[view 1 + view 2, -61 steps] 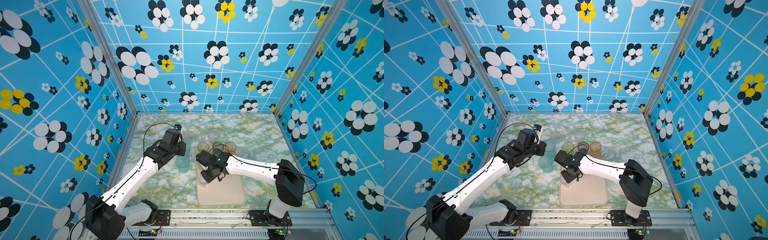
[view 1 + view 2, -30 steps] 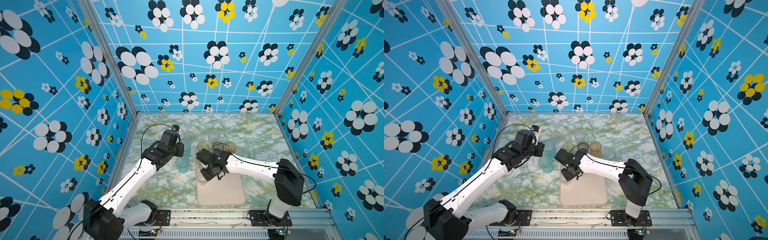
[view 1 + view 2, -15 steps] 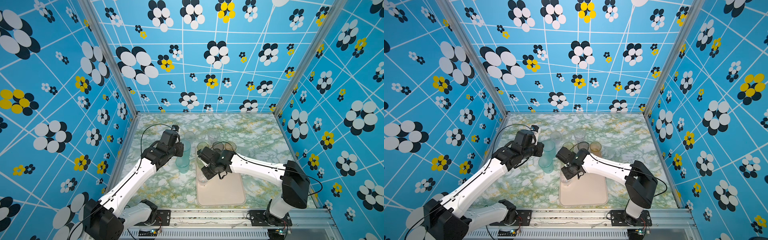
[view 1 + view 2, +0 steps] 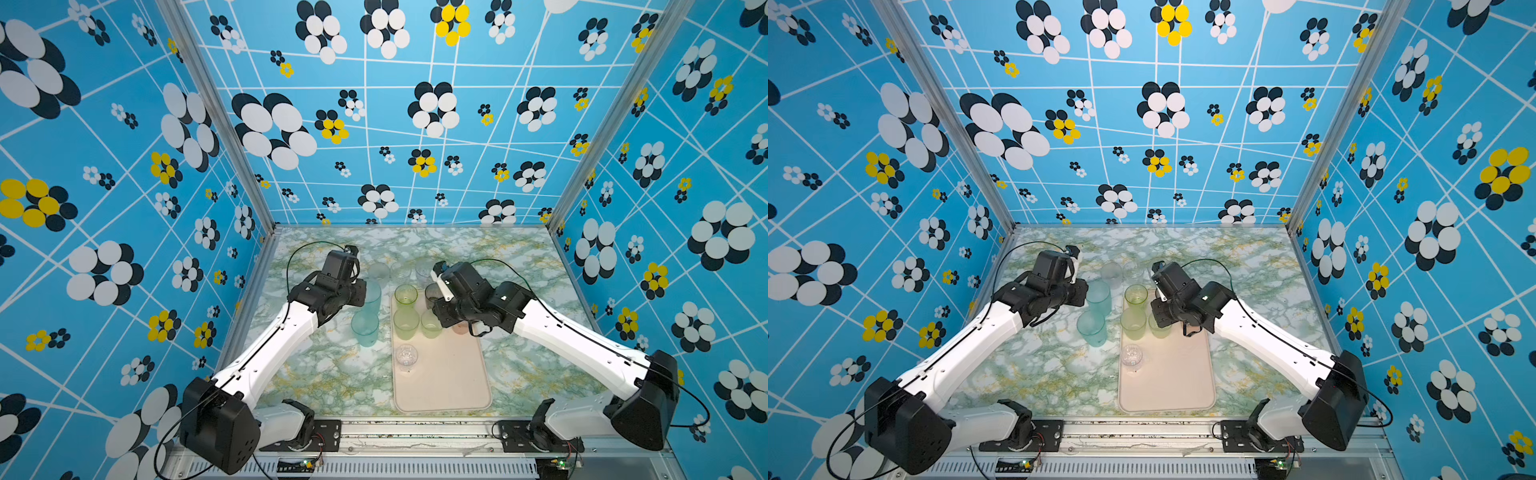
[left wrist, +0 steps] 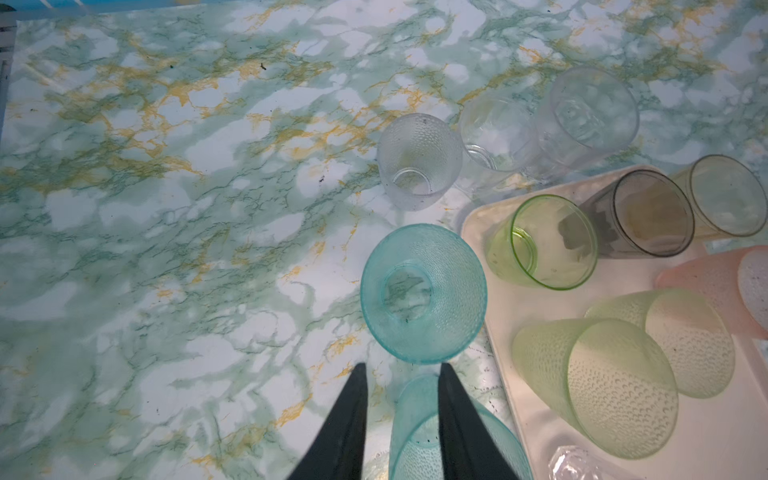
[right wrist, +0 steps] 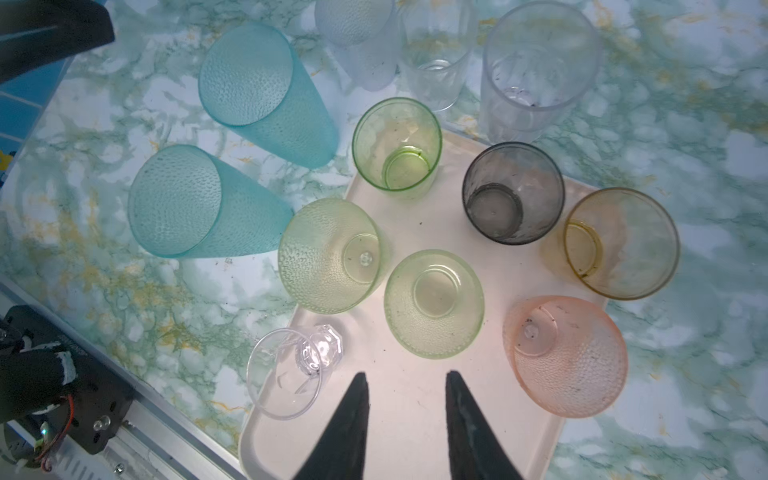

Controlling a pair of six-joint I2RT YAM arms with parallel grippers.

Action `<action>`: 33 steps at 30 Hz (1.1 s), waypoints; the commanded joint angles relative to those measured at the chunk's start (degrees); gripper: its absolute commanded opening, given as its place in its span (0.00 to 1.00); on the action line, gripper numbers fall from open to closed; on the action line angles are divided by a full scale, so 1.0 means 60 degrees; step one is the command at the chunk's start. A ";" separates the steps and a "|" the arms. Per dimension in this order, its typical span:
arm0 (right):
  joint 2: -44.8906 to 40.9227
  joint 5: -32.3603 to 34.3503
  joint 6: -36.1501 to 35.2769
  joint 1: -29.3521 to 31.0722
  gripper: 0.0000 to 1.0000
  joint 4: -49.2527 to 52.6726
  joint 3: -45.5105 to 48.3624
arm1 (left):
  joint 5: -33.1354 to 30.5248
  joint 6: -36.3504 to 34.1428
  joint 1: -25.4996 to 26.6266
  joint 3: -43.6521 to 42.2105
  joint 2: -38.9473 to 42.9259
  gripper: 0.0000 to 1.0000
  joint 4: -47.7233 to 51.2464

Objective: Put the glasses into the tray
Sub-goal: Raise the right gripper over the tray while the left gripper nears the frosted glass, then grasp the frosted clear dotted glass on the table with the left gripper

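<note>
Seven of the glasses are on the far half of the tray [image 4: 449, 382]. A green glass [image 4: 406, 295] is at its far left corner, with a grey glass [image 6: 513, 193] and an amber glass [image 6: 621, 243] along the far edge. Nearer stand two pale green glasses [image 6: 330, 255] and a pink glass [image 6: 565, 355], and a clear cut glass [image 4: 406, 356] is nearest, by the left rim. On the table [image 4: 316, 374] two teal glasses stand just left of the tray, and three clear glasses [image 5: 419, 162] stand just beyond its far edge. The left gripper [image 5: 402, 365] hangs by the farther teal glass, jaws partly apart and gripping nothing. I take this glass to be next. The gripper should come down so the wall sits deep between the fingers and close gently. Then it should lift above the rim, carry the glass right and set it on the bare near half, wide of the clear cut glass. The right gripper [image 6: 406, 375] hovers over the right side of the tray's far half, open and empty, and ought to move aside first. The table is glossy green-and-white marble print veined with yellow, with a metal rail [image 4: 415, 432] on its near side carrying both arms. Bright blue walls [image 4: 374, 124] with white lines and black, white and yellow flowers close in three sides.
</note>
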State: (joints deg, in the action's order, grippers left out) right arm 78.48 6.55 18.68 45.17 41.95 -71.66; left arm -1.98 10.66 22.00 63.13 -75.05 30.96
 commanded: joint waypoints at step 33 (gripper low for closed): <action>0.0148 -0.0889 -0.0974 -0.2224 0.37 -0.0049 0.0444 | 0.1573 -0.1468 -0.1121 0.5296 -0.6569 0.34 0.1168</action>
State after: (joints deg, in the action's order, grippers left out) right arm 78.94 2.15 13.87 32.25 42.09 -68.88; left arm 7.11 3.14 15.75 92.79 -113.21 36.03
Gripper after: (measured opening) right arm 0.364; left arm 0.343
